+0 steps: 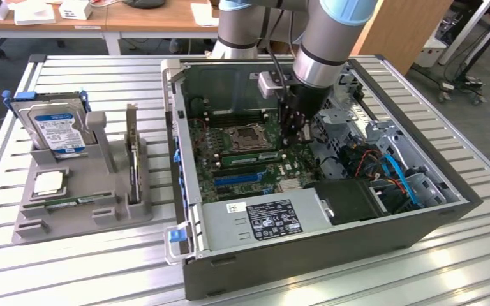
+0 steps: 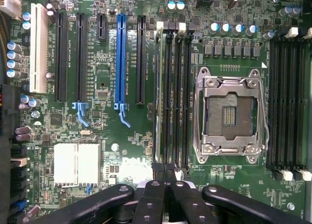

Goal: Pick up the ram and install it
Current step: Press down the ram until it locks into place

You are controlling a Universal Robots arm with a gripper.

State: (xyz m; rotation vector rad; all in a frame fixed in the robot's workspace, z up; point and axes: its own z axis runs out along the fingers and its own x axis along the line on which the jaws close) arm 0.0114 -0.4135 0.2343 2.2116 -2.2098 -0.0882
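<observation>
Black gripper (image 2: 165, 177) fingers sit closed, directly above the memory slots beside the CPU socket (image 2: 230, 116). You have the ram (image 2: 157, 97) standing edge-on in the slot farthest from that socket, seemingly inserted. Your press should be straight down and even, confirming both end latches close.

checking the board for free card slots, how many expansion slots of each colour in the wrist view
white slot: 1
blue slot: 1
black slots: 4
total: 6
</observation>
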